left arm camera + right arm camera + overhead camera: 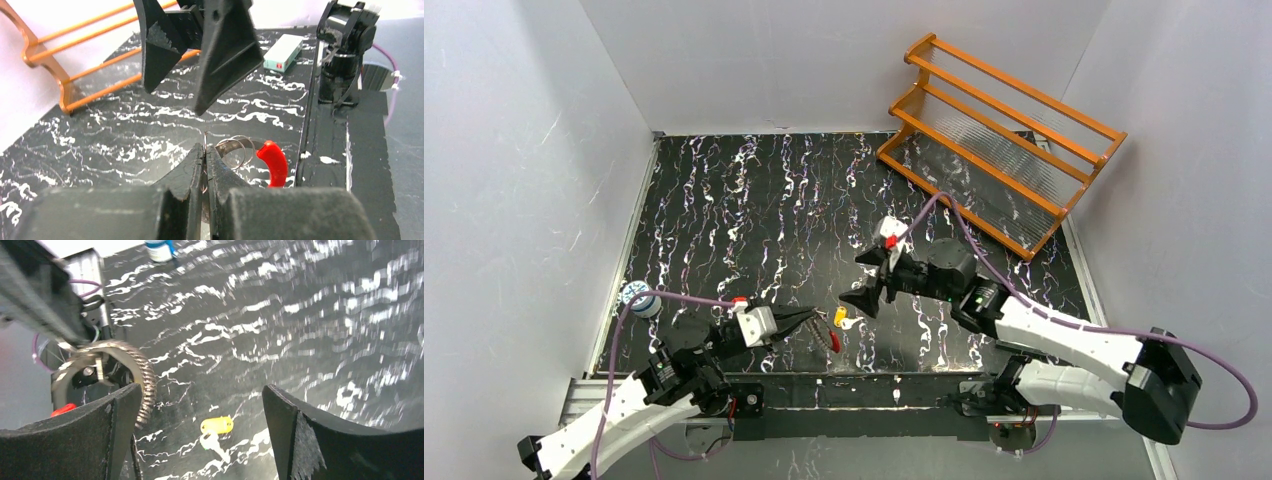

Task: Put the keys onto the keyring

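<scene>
Keys (pixel 216 432): two, small, both flat on the dark streaked surface (pixel 300 340), touching or nearly so.
- Yellow-gold key (pixel 217 425): oblong, small hole near one end, long axis roughly level in the right wrist view.
- Silvery-white key (pixel 214 444): just below the gold one in that view, set at a slant. Detail too blurred to read.

Keyring (pixel 235 150): thin silvery wire in overlapping loops with a short, curved red section (pixel 273 162) on its right side. Held by the left gripper (pixel 205 154), fingers (pixel 189 172) pressed together on the wire, the loop projecting beyond the tips. Contact with the surface: none.

In the top view the keys lie just beside the keyring, not on it.
</scene>
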You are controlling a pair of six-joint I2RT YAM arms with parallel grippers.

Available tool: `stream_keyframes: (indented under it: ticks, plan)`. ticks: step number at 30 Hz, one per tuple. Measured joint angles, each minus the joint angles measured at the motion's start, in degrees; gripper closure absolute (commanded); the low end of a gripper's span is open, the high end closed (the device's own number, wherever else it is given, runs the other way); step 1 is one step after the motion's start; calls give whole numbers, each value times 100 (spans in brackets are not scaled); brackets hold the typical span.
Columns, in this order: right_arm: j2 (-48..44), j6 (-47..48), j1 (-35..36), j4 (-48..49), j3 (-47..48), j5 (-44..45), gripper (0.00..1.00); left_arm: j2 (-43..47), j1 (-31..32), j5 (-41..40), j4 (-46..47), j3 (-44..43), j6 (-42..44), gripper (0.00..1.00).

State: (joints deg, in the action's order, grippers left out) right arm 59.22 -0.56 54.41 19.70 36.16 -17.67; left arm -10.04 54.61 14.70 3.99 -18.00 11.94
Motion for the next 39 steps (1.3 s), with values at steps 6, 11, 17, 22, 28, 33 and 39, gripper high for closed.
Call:
stream_keyframes:
  ticks: [6, 11, 17, 22, 28, 33, 39]
  plan:
    - [920, -1292, -7, -721, 160, 748, 4, 50, 0, -337, -828, -319, 31, 100]
    - [1836, -1408, -7, -1252, 415, 413, 32, 236, 0, -511, -1176, -442, 44, 100]
    - [2782, -1067, -7, -1674, 789, -306, 49, 376, 0, -597, -1399, -455, 28, 100]
    - [3311, -863, -7, -1875, 1172, -632, 49, 387, 0, -621, -1499, -461, -22, 100]
    - [3580, -822, -7, -1963, 1338, -680, 51, 387, 0, -619, -1491, -461, -87, 100]
    - [3832, -822, -7, -2009, 1443, -697, 53, 372, 0, -614, -1469, -461, -136, 100]
    - [3945, -817, -7, -2020, 1517, -715, 73, 341, 0, -592, -1405, -461, -181, 100]
